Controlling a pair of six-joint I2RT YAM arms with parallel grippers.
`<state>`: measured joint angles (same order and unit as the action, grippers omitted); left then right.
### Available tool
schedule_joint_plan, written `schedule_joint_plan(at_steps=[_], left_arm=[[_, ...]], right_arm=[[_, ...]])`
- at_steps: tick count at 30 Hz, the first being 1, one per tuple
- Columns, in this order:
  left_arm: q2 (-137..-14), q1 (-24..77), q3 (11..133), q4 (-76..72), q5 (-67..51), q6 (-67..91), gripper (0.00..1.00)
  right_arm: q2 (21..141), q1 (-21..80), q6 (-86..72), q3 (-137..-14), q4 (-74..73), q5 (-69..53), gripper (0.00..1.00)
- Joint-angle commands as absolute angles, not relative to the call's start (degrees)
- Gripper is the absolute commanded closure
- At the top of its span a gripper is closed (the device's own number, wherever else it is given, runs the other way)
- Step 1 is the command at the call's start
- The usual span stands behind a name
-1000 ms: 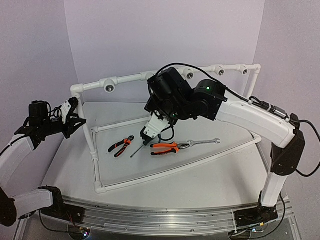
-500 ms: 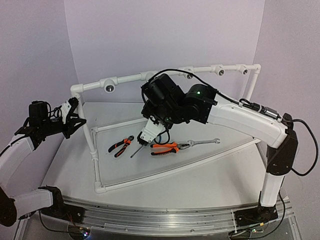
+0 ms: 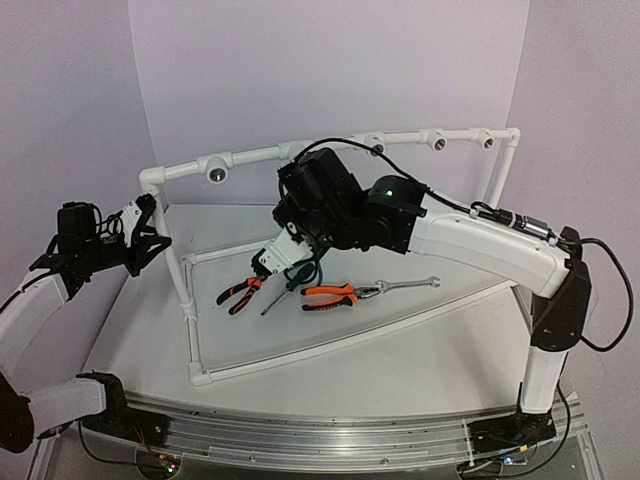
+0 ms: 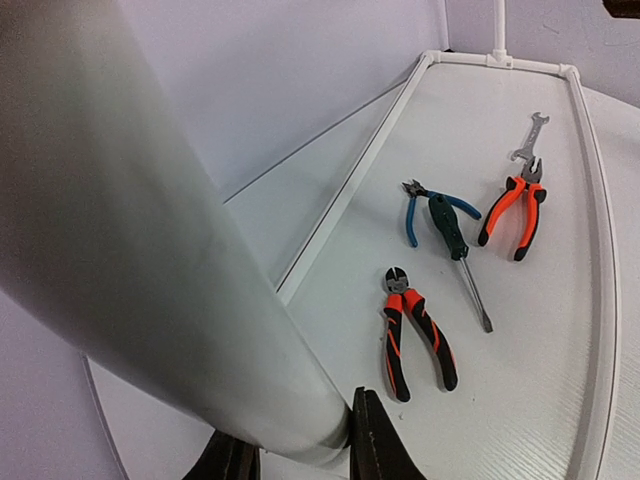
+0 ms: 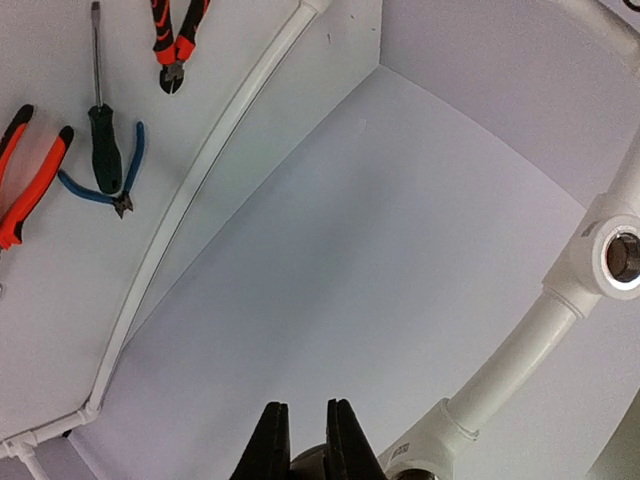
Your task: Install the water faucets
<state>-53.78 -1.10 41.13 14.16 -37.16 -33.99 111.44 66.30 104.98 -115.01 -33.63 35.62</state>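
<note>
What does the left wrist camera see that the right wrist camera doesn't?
Only the left wrist: the wrench, and a white post looming close, clamped by the left gripper. Only the right wrist: a round socket fitting on the raised pipe. Both: the screwdriver, blue cutters, orange pliers, orange-and-black cutters.

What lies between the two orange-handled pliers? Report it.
A green-handled screwdriver, crossing blue-handled cutters, lies there; the left wrist view shows it.
</note>
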Motion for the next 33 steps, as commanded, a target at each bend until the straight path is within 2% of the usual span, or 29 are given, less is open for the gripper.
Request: schedule_joint_plan(at_steps=[1,7,14,15,20,24,29,31,33], left_arm=[[-57.4,2.2,35.2,29.5,-40.6,-44.5,1.00],[-57.4,2.2,35.2,28.8,-40.9,-44.5,1.00],[-57.3,2.2,35.2,29.2,-40.7,-44.8,1.00],[-57.3,2.2,35.2,29.2,-40.7,-44.8,1.00],[-57.1,2.2,34.8,29.1,-40.7,-44.8,1.00],[-56.9,2.2,34.4,28.6,-40.8,-44.7,1.00],[-56.6,2.2,33.6,28.1,-40.9,-44.6,1.00],[-56.4,2.2,33.3,27.8,-40.9,-44.5,1.00],[-56.2,2.2,33.0,27.6,-40.9,-44.3,1.00]], right_arm=[[112.9,67.2,97.2,-113.8,-6.8,34.3,1.00],[113.2,68.4,87.2,-110.1,6.1,35.9,1.00],[112.2,68.7,73.0,-106.5,9.4,37.0,1.00],[111.9,68.9,72.6,-105.6,9.7,37.1,0.96],[110.1,71.3,76.2,-101.1,12.0,38.3,0.56],[106.0,74.0,74.7,-96.8,11.6,38.7,0.37],[99.1,77.1,65.8,-92.6,2.5,36.1,0.20],[96.7,77.8,58.0,-93.4,-2.9,34.4,0.16],[96.4,78.0,43.6,-98.4,-9.9,35.1,0.15]])
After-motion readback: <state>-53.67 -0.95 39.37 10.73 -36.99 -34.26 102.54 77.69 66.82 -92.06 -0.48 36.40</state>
